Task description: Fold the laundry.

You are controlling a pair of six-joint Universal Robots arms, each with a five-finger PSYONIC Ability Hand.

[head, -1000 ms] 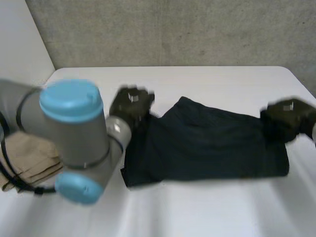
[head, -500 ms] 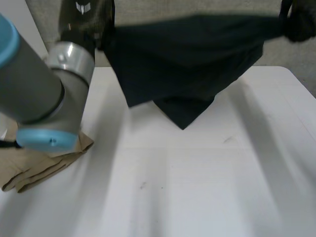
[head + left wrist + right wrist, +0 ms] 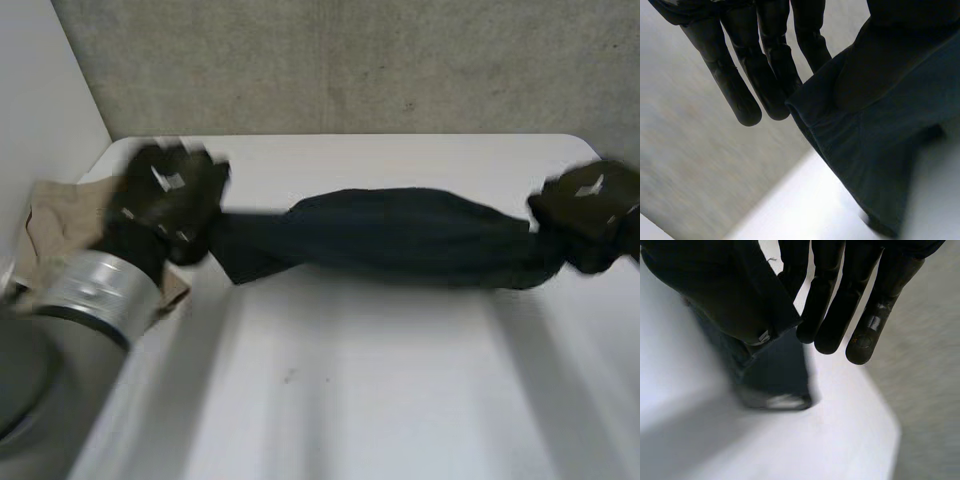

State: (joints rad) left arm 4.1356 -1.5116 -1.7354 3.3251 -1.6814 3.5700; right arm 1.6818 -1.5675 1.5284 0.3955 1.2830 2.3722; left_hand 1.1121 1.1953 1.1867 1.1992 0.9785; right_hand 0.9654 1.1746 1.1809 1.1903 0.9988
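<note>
A dark navy garment [image 3: 390,235] hangs bunched and stretched between my two hands, just above the far part of the white table [image 3: 400,390]. My left hand [image 3: 165,200] grips its left end and my right hand [image 3: 590,210] its right end. Seen from the left wrist, the straight fingers [image 3: 740,75] pinch a hemmed edge of the garment [image 3: 880,125] beside them. Seen from the right wrist, the straight fingers [image 3: 840,300] hold the garment [image 3: 725,295] at an edge.
A folded beige cloth [image 3: 55,225] lies at the table's left edge, partly behind my left arm [image 3: 70,330]. A grey wall [image 3: 350,60] rises behind the table's far edge.
The garment lay spread flat on the table, was swung up high between both hands, and has now come down again, drawn into a narrow bundle. My left arm has pulled back leftward.
</note>
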